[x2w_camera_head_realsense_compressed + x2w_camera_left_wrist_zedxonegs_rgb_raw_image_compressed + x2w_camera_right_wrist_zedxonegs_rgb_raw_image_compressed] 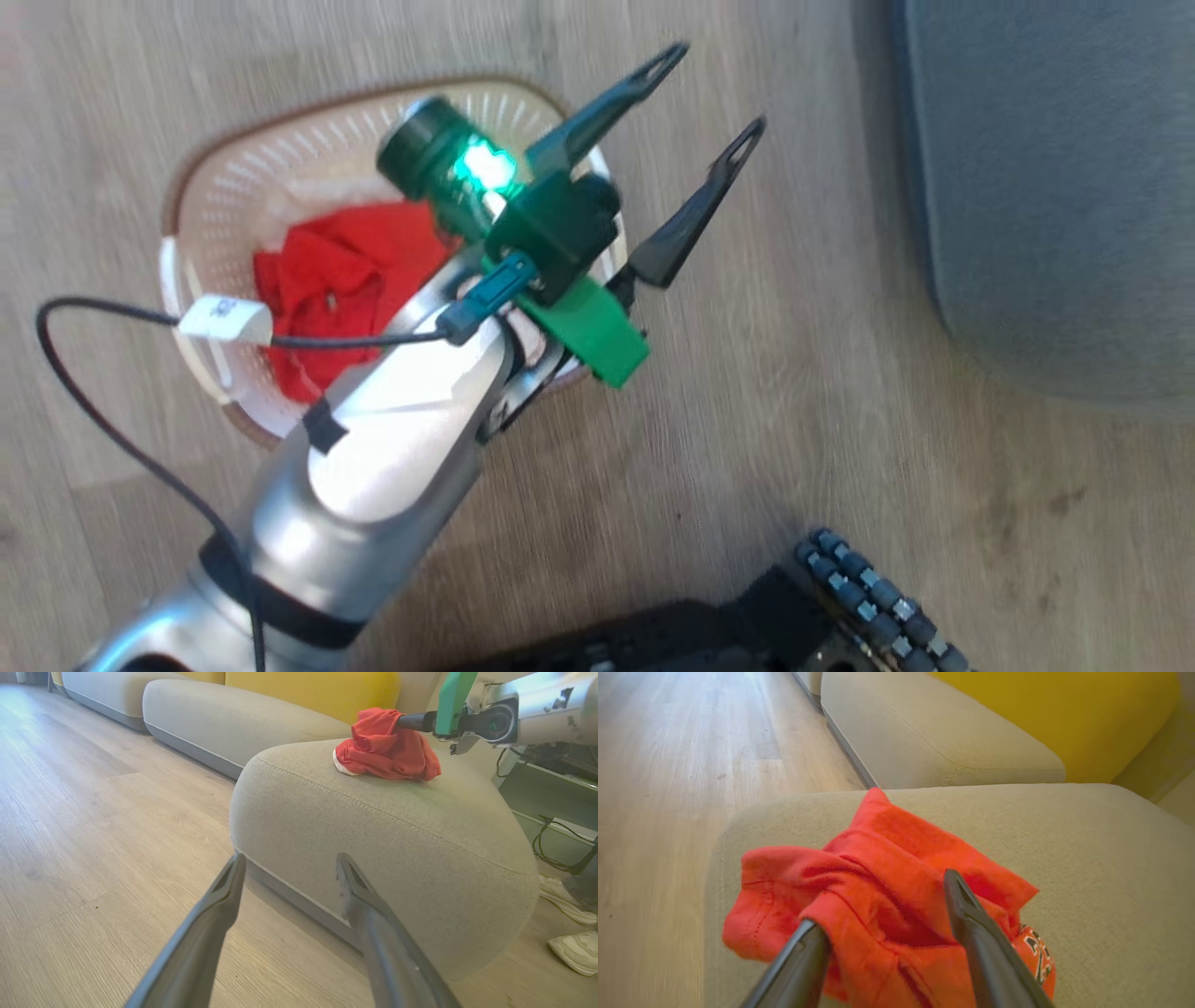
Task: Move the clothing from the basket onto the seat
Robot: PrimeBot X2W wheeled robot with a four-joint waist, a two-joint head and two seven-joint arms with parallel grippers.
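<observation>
While the right gripper sits low over the seat, its two fingers stand spread. A red garment is bunched between and around them, and as far as I can read it nothing is pinched.

The garment rests on the cushion top, not far from the rounded edge that drops to the wooden floor. One fold lies over the finger at the lower left of the right wrist view (that is the snag I would watch). A patch with dark numerals shows beside the other finger.

Head view: the left arm reaches across the basket. The left gripper points past the rim toward the seat, with its jaws wide apart and empty. More red clothing lies in the basket, so I judge the job part done.

Step in hand, as I judge it: clear the right fingers without disturbing the heap.
- Leave the jaws wide and do not close them again.
- Lift a little first, so the draped fold slides off the finger.
- Then back out along the fingers' own line, slowly and with no sideways sweep toward the cushion edge.
- Check in the left wrist view that the heap stays put. If it creeps with the finger, stop and lower.

After that, the left gripper is well placed for the basket load.
</observation>
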